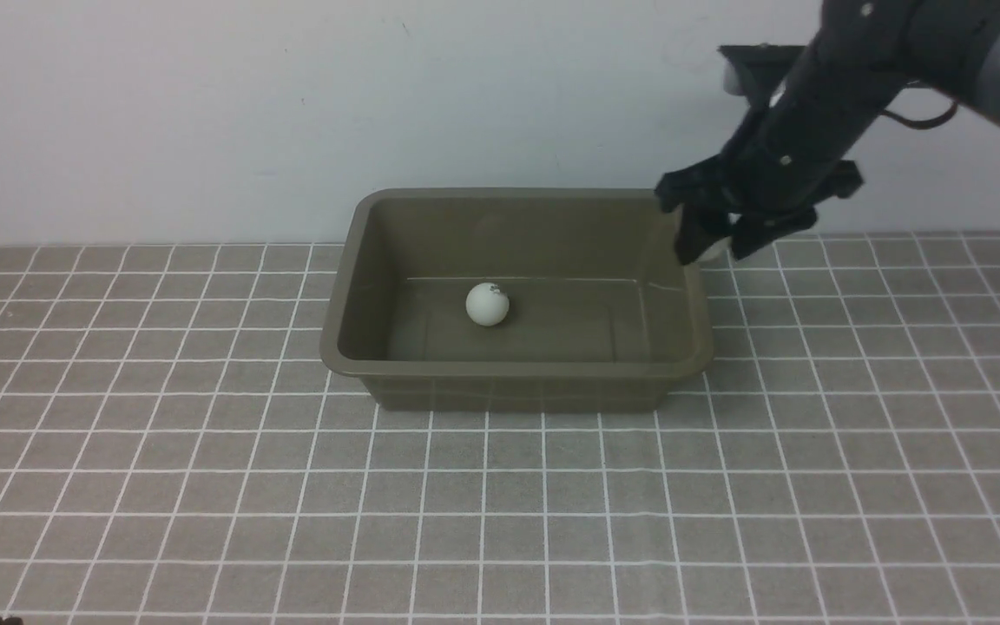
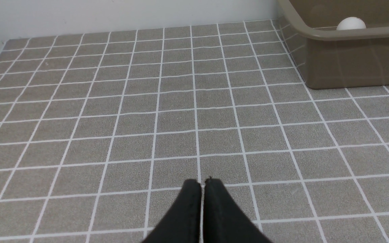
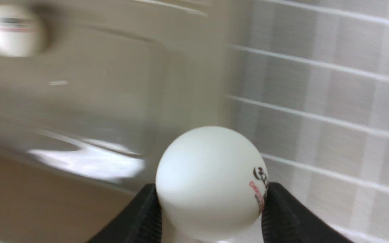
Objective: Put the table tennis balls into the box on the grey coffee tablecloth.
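On the checked tablecloth [image 1: 205, 486], the right gripper [image 1: 712, 246] clamps a ball [image 3: 211, 182] over the box [image 1: 517, 382] rim. Another ball [image 1: 488, 305] lies inside, well beyond its jaws. Released here, the held one may bounce out. The left gripper [image 2: 202, 185] is closed, empty.

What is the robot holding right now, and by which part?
A white ball, pinched at its two opposite sides by the right arm's fingers. The left arm's fingers hold nothing.
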### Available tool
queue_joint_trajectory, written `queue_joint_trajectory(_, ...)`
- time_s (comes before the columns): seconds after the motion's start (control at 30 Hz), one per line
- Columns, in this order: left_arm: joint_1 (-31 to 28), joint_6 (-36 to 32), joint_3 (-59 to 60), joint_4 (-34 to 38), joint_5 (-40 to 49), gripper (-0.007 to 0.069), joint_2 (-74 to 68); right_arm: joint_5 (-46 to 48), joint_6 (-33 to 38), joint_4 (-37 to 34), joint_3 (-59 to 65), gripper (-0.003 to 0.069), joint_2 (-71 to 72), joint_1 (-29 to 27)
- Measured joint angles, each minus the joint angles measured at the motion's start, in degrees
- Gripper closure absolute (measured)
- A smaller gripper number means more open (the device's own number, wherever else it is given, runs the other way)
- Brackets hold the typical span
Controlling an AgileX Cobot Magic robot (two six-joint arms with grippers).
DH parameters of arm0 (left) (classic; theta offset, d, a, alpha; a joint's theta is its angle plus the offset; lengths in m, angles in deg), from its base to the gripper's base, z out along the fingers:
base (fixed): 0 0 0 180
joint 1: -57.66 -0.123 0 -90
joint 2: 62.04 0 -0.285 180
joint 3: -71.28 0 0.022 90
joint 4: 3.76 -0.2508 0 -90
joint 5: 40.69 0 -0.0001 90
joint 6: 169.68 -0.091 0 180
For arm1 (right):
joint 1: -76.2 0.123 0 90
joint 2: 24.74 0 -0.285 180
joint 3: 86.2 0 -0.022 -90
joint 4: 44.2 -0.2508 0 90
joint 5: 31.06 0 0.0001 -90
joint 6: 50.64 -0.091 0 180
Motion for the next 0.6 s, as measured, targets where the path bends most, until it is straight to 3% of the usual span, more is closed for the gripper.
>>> queue_joint_trajectory(0.17, 0.0, 0.0, 0.0, 0.0, 0.0, 0.0628, 0.0, -2.1, -0.2, 0.0, -0.1, 0.0291, -0.7, 3.3)
queue_joint_trajectory(0.3, 0.0, 0.0, 0.0, 0.0, 0.0, 0.0628, 0.0, 2.2, -0.2, 3.1, -4.2, 0.0147, -0.7, 3.4)
queue_joint_trajectory(0.4, 0.0, 0.0, 0.0, 0.0, 0.0, 0.0628, 0.0, 3.4, 1.4, 5.2, -7.5, 0.0111, -0.2, 3.4)
queue_joint_trajectory(0.53, 0.0, 0.0, 0.0, 0.0, 0.0, 0.0628, 0.0, 4.0, 2.1, 6.0, -8.3, 0.0214, 3.6, 3.4)
queue_joint_trajectory(0.6, 0.0, 0.0, 0.0, 0.0, 0.0, 0.0628, 0.0, 4.3, 2.1, 5.6, -7.5, 0.041, 8.3, 3.4)
